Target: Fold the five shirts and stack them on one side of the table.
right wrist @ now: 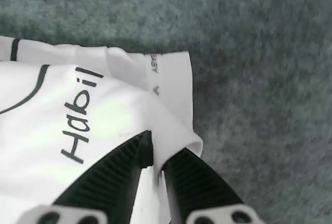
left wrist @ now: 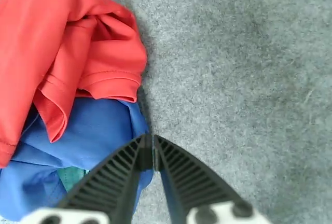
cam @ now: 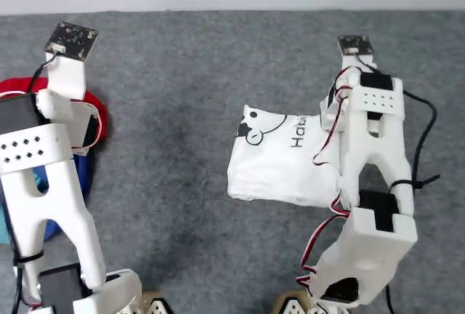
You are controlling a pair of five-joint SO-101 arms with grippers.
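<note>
White shirt (cam: 280, 161): lies part-folded, print up, right of centre on the grey worktop (cam: 174, 81), under the right arm.
Right fingers (right wrist: 119, 172): clamped on a doubled edge of the white shirt beside its neck label. This grip probably serves to carry that edge across for the next fold.
Left fingers (left wrist: 119, 172): pressed together and holding nothing. They hang over the spot where the blue shirt (left wrist: 88, 141) meets bare worktop.
Pile: the red shirt (left wrist: 57, 53) lies crumpled on the blue one, with a scrap of teal cloth (left wrist: 72, 175) beneath. It sits at the worktop's left side, likely kept away from the folding space.
Progress: the pile looks bunched rather than folded, so most of the folding seems left to do.
</note>
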